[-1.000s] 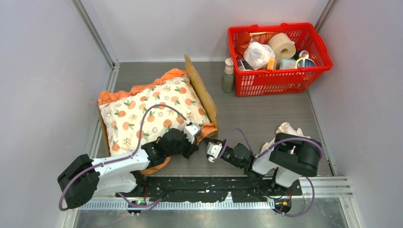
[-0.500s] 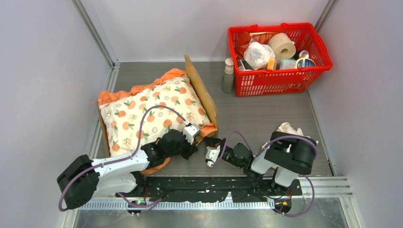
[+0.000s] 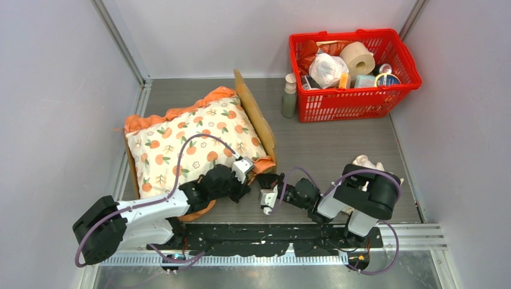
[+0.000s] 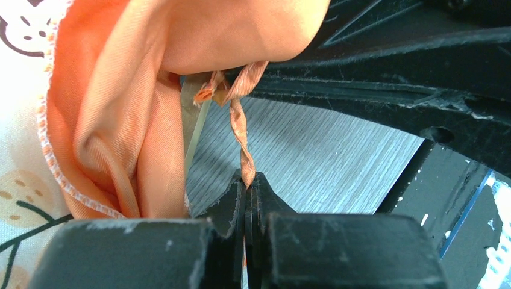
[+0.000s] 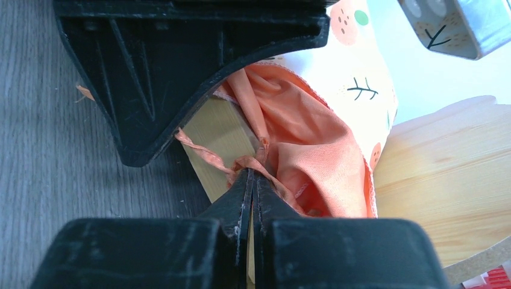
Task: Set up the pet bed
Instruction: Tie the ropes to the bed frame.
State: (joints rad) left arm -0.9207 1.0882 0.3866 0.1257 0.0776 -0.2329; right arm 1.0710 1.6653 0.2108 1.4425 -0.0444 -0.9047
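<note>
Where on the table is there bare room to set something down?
Bare: the grey strip between the pet bed's headboard and the bottle, running forward to the right arm, in front of the red basket. A patch behind the cushion. Crowded: the near edge, where left gripper and right gripper pinch the cushion's ties.

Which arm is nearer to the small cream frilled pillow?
Right. The right arm bends just in front of the pillow, hiding part of it; the left arm lies far to its left, at the orange-print cushion.
</note>
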